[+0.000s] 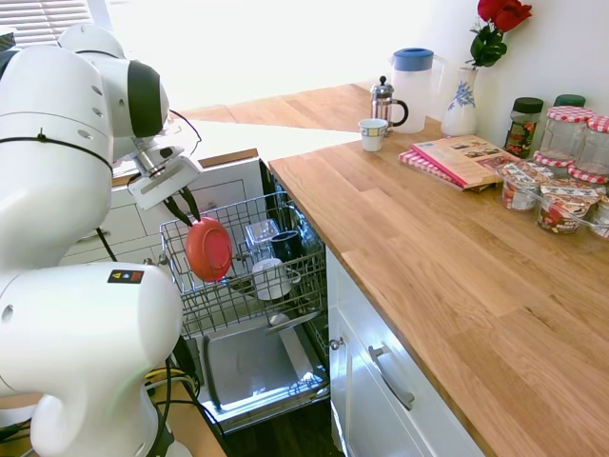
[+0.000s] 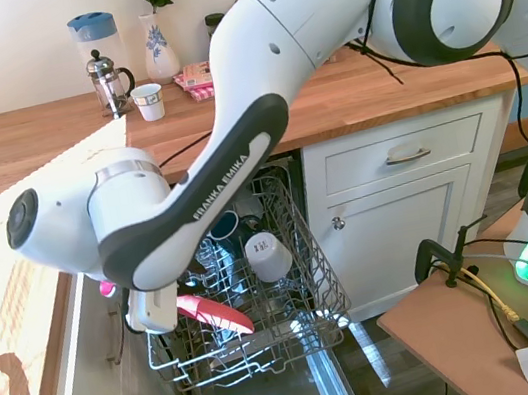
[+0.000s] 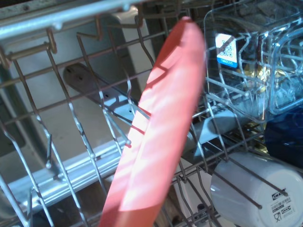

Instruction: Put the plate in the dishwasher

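Kitchen setting: wooden bench [image 1: 428, 238] over white cabinets, with the dishwasher [image 1: 257, 371] open below it and its grey wire rack [image 1: 190, 309] pulled out over the lowered door.

Item 1. Gripper [image 1: 186, 211], fingers pinching the upper edge of the plate [image 1: 208, 248]; the arm came in from the picture's left in the first exterior view.

Item 2. Plate, coral-red, held on edge and tilted, hung over the front part of the rack, its lower rim down among the wire tines. In the second exterior view it [image 2: 215, 313] appeared as a slanted red sliver below the wrist. In the wrist view it [image 3: 156, 137] ran edge-on across the rack wires. Whether it touched the tines could not be told.

Item 3. Rack contents, just behind the plate: a white mug [image 1: 271, 278] standing upside down, a dark cup [image 1: 285, 245], a clear plastic container [image 1: 260, 232].

Item 4. Bench contents, well apart from the rack: a French press [image 1: 383, 103], a small white cup [image 1: 372, 133], a blue-lidded jug [image 1: 415, 88], a vase with red roses [image 1: 461, 95], a book [image 1: 466, 157], several jars [image 1: 561, 143].
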Robot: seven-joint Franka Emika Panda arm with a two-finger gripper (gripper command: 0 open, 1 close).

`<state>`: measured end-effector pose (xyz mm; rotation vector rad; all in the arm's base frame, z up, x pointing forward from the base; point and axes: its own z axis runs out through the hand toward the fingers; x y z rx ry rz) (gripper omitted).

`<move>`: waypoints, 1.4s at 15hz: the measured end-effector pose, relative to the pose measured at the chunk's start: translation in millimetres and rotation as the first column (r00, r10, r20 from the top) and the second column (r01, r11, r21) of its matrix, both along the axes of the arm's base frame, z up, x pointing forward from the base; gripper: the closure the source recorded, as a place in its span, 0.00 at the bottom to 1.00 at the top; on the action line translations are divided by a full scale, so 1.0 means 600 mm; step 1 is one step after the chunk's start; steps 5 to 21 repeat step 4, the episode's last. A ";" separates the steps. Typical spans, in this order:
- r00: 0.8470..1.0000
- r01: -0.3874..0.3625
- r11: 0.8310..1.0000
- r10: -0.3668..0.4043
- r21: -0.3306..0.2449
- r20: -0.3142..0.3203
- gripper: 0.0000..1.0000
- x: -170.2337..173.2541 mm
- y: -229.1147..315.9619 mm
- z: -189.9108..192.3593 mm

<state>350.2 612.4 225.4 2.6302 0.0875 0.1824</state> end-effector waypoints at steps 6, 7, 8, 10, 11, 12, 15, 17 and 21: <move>0.996 0.086 0.988 -0.080 0.128 -0.050 0.00 0.096 -0.046 0.135; 0.996 0.086 0.988 -0.080 0.128 -0.050 0.00 0.096 -0.046 0.135; 0.996 0.086 0.988 -0.080 0.128 -0.050 0.00 0.096 -0.046 0.135; 0.996 0.086 0.988 -0.080 0.128 -0.050 0.00 0.096 -0.046 0.135; 0.996 0.086 0.988 -0.080 0.128 -0.050 0.00 0.096 -0.046 0.135; 0.996 0.086 0.988 -0.080 0.128 -0.050 0.00 0.096 -0.046 0.135; 0.996 0.086 0.988 -0.080 0.128 -0.050 0.00 0.096 -0.046 0.135; 0.996 0.086 0.988 -0.080 0.128 -0.050 0.00 0.096 -0.046 0.135; 0.996 0.086 0.988 -0.080 0.128 -0.050 0.00 0.096 -0.046 0.135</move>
